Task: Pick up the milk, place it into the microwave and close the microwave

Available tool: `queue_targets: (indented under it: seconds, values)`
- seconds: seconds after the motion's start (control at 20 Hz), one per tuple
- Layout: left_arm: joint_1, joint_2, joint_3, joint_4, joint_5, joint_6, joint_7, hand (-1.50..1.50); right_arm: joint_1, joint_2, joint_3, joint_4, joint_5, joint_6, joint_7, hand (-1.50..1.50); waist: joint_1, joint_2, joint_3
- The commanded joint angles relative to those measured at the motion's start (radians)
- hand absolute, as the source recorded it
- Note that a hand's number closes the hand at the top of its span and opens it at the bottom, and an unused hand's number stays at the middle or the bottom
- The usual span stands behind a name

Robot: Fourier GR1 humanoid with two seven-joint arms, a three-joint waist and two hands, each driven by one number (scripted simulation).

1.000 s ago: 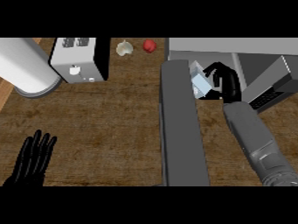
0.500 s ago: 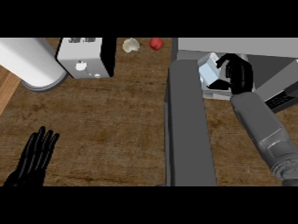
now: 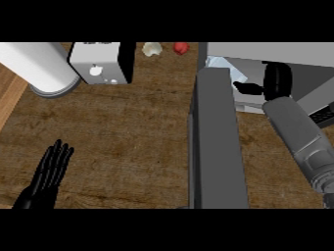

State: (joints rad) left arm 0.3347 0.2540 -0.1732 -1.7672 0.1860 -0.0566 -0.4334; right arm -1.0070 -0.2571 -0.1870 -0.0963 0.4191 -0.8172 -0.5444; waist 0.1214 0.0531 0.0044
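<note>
Inside the microwave (image 3: pixel 271 51), milk (image 3: pixel 220 63) sits at ten o'clock from right hand (image 3: pixel 274 81), whose fingers hold nothing; left hand (image 3: pixel 48 171) rests flat.

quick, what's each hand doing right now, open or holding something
Left hand: open, fingers straight, resting at the lower left over the brown wooden counter.
Right hand: inside the grey microwave, beside the pale blue milk carton; cannot tell whether it grips it.

You have the microwave (image 3: pixel 285 54) at the counter's (image 3: pixel 126 132) right rear, its door (image 3: pixel 216 142) swung open toward you. Left of it stand the toaster (image 3: pixel 101 62) and, farther left, a cylinder (image 3: pixel 35 66).
</note>
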Motion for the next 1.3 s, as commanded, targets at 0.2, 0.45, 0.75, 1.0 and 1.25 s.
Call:
queue_targets:
  seconds: [0.2,0.45,0.75,1.0,1.25]
  values:
    - [-0.006,0.0,-0.013,0.022,-0.023,-0.008,-0.017,-1.5,-0.02,0.016,0.023,0.031,0.026,0.062,-0.002,-1.5,0.008,0.001,0.001]
    - [-0.029,-0.011,-0.023,-0.005,0.009,-0.025,0.014,-1.5,0.001,0.023,-0.019,-0.001,-0.019,0.179,-0.086,-1.5,-0.003,0.0,0.003]
    - [-0.027,-0.009,-0.02,-0.009,0.012,-0.033,0.008,-1.5,0.028,0.015,-0.078,-0.025,-0.082,0.305,-0.172,-1.5,-0.028,-0.013,0.001]
    - [0.008,-0.016,-0.056,-0.017,-0.025,-0.032,-0.013,-1.5,0.083,0.034,-0.126,-0.027,-0.129,0.338,-0.236,-1.5,-0.037,-0.02,0.001]
    - [-0.066,-0.052,-0.055,0.015,-0.052,0.006,0.004,-1.5,0.13,0.066,-0.169,-0.025,-0.174,0.388,-0.283,-1.5,-0.057,-0.024,0.0]
